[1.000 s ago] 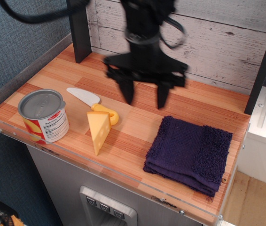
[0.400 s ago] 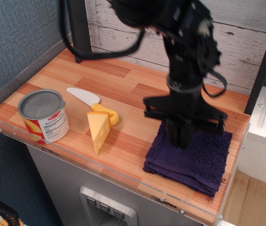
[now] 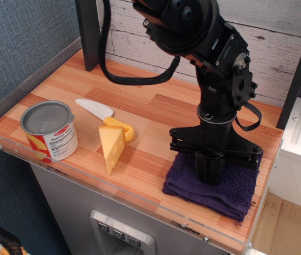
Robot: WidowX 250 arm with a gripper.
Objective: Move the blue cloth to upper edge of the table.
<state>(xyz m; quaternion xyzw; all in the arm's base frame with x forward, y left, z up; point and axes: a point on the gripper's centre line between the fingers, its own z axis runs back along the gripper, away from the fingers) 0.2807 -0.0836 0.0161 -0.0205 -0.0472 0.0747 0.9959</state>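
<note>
While the cloth (image 3: 214, 180) lies at the near right corner of the surface (image 3: 140, 101), the pincer (image 3: 210, 174) is pressed down onto its middle, fingers drawn close together; whether any fabric is pinched cannot be told. Left of it, a cheese wedge (image 3: 111, 147), knife (image 3: 103, 115) and can (image 3: 49, 130) are seen.
</note>
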